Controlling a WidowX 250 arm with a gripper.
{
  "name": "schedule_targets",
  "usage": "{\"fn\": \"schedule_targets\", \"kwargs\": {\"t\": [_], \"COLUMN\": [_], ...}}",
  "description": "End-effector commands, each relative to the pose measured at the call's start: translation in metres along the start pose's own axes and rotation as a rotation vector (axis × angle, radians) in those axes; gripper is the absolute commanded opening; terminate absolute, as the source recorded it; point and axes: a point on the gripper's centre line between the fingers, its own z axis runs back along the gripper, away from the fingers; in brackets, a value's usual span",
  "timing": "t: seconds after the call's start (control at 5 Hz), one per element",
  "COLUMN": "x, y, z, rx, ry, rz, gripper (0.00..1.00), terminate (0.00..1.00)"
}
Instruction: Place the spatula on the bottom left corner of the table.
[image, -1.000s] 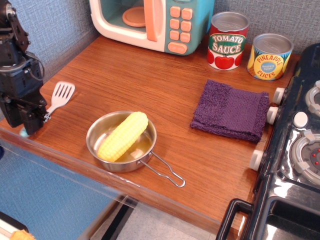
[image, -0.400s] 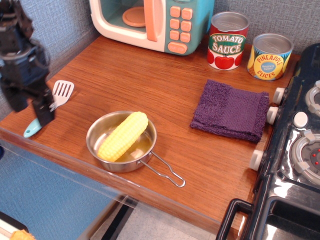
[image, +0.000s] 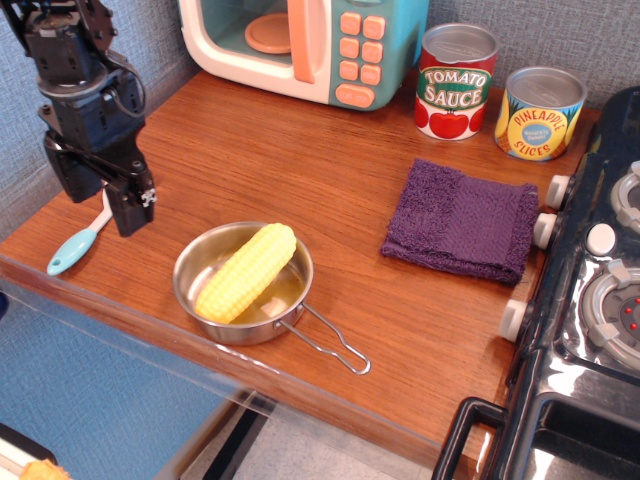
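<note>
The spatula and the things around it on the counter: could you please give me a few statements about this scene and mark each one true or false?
1. The spatula lies on the table near its front left corner. True.
2. The gripper is clamped on the spatula's blue handle. False: the handle lies free on the wood and the gripper is above the spatula's head end, hiding it.
3. The steel pan holds an ear of corn. True.
4. The purple cloth lies under the pan. False: it lies apart, to the right beside the stove.
5. Both cans lie on their sides. False: the tomato sauce can and pineapple can stand upright.
</note>
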Motion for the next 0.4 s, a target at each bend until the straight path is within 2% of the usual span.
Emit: {"fn": "schedule_targets", "kwargs": {"t": [0.0, 0.2], "x": [0.0025, 0.0025], "y": [-0.0003, -0.0003], "z": [0.0144, 0.0144], "rx": [0.030, 0.030], "ry": [-0.035, -0.035], "rz": [0.002, 0.002], "gripper": [1.00, 1.00], "terminate": [0.00, 1.00]}}
